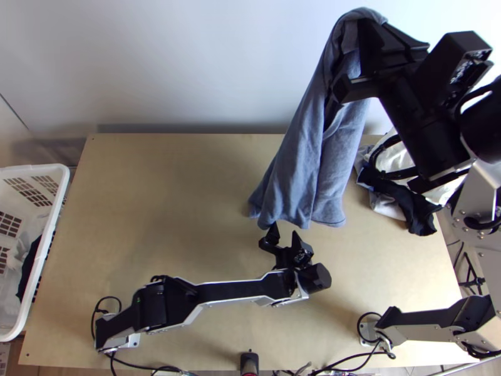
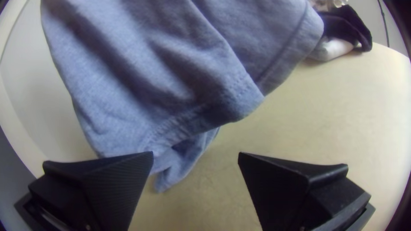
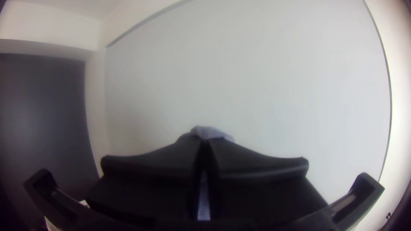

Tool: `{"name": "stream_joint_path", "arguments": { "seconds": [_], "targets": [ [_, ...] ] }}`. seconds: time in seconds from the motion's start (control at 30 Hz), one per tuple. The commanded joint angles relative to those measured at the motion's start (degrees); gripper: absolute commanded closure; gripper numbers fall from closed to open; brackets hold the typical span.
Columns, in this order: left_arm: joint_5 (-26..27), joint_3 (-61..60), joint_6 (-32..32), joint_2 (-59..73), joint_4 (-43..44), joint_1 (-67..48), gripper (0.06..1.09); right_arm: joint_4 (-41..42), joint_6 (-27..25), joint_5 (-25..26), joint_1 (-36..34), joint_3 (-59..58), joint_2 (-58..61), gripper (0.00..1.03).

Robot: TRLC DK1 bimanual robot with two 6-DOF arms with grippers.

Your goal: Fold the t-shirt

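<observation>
Right gripper [image 3: 206, 143] pinched on blue t-shirt [image 1: 300, 169], held high over wooden table [image 1: 156, 219], likely so cloth hangs free and untangles; left gripper [image 2: 195, 155] low by dangling hem [image 2: 239, 100], fingers spread apart, presumably placed to catch it for laying t-shirt out flat

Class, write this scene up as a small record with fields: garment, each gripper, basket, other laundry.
Garment: blue t-shirt, bunched in folds, hanging above the table
Right gripper: closed on an upper part of the t-shirt
Left gripper: open, fingers wide apart, near the t-shirt's lower edge
Basket: white, at the table's left side, with cloth inside
Other laundry: dark and pale pieces, bunched at the table's right side
</observation>
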Motion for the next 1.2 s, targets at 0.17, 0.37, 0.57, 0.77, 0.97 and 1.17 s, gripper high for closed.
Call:
{"name": "stream_joint_path", "arguments": {
  "seconds": [0.17, 0.37, 0.57, 0.77, 0.97, 1.17],
  "targets": [
    [-8.43, 4.03, 4.39, 2.90, 2.32, 1.35, 0.12, -0.27, 0.70, 0.04, 0.29, -2.90, -0.75, 1.00],
    [-8.35, 3.24, 5.01, 0.00, 2.41, 3.99, 0.13, -0.27, 0.97, 0.04, 0.11, -4.13, -1.02, 1.00],
    [-7.73, 0.16, 5.53, -4.48, 2.58, 4.96, 0.94, -0.09, 0.97, 0.13, -0.32, -5.19, -0.75, 1.00],
    [-2.46, -6.43, 5.71, -13.71, 3.81, 5.22, 1.05, 0.35, 0.97, 0.13, -0.94, -5.80, -0.40, 1.00],
    [1.50, -12.32, 7.91, -26.19, 4.08, 10.14, 1.05, 1.32, 0.70, 0.13, -2.08, -5.98, -0.31, 1.00],
    [4.93, -14.17, 13.71, -36.04, 5.75, 18.31, 1.05, 1.76, -0.44, 0.13, -2.26, -5.80, -0.66, 1.00]
  ]
}}
